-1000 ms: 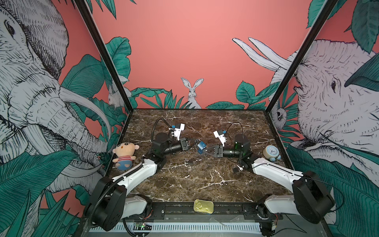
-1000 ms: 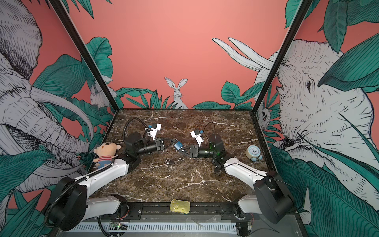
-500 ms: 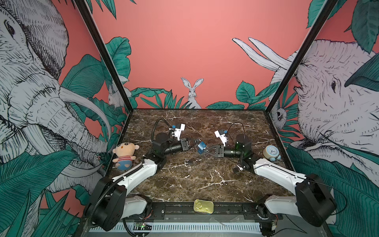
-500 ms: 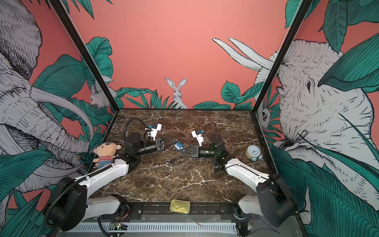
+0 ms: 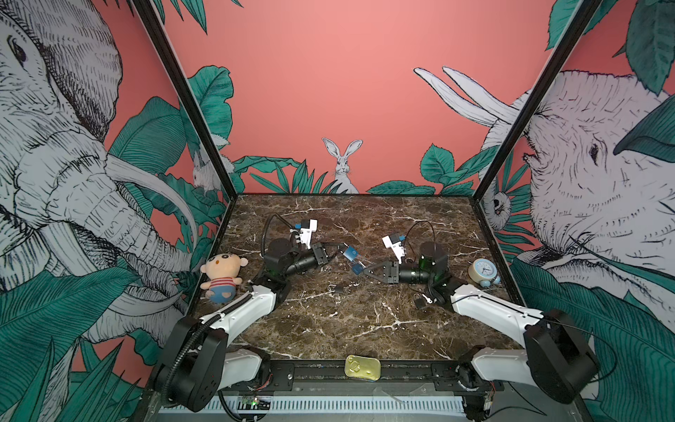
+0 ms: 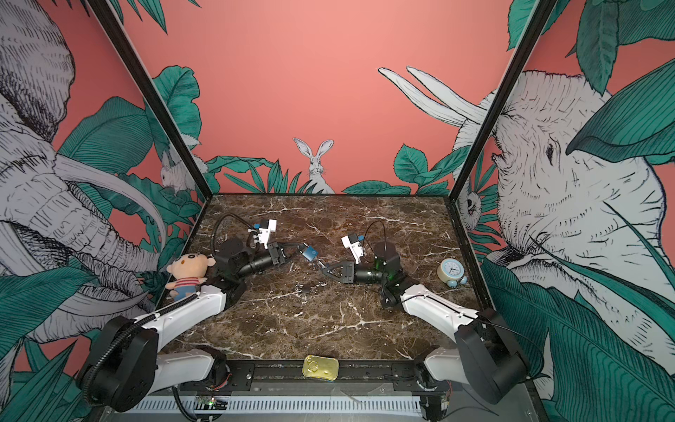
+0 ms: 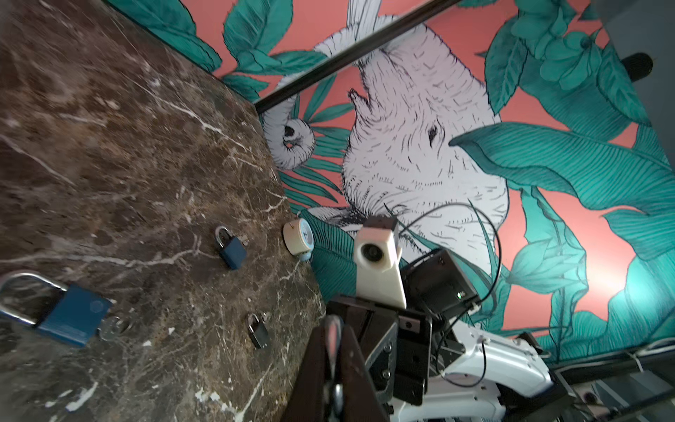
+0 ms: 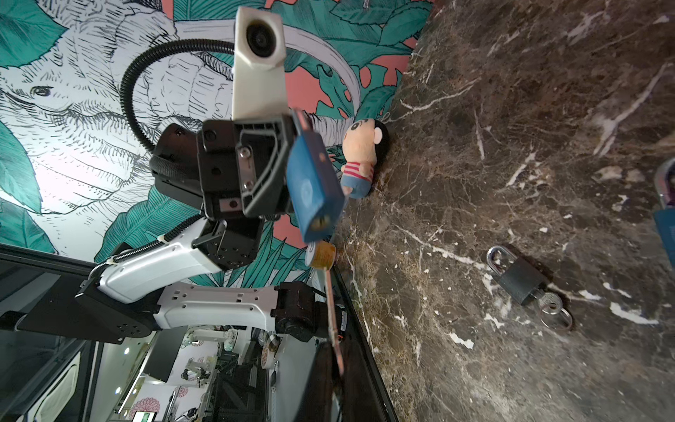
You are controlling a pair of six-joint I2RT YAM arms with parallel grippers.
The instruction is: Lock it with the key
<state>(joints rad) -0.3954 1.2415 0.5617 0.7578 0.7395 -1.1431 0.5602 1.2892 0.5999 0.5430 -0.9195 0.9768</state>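
Quick count first: five padlocks if I'm matching the views right, one plush doll (image 5: 222, 272), one alarm clock (image 5: 484, 270), one flat gold tin (image 5: 362, 367), one round yellow jar.

The left gripper (image 5: 340, 249) is clamped on the shackle end of the blue padlock (image 8: 314, 182). It holds the lock up off the marble table (image 5: 365, 329), keyhole end facing the right gripper (image 6: 323, 265). That one is pinched tight, and at its tip sits a small brassy bit that I take for the key (image 8: 321, 255). It's just beside the keyhole, and I can't tell if it's actually in.

The other four locks all lie flat on the table:
- A second blue padlock (image 7: 69, 314), with a key ring at its base, is right below the two gripper tips.
- A black padlock (image 8: 518, 281), also with keys hanging out, is near the tips on the front side.
- A dark padlock (image 5: 420, 302) lies back by the right arm's wrist, well behind its gripper.
- A small blue padlock (image 7: 230, 248) shows only in the left wrist view, farther behind the right gripper, toward the alarm clock.

The plush doll sits well behind the left gripper, beside that arm. The flat gold tin is on the front rail, well apart from both grippers. It's one of two containers here, and its lid is on, so the inside is hidden.
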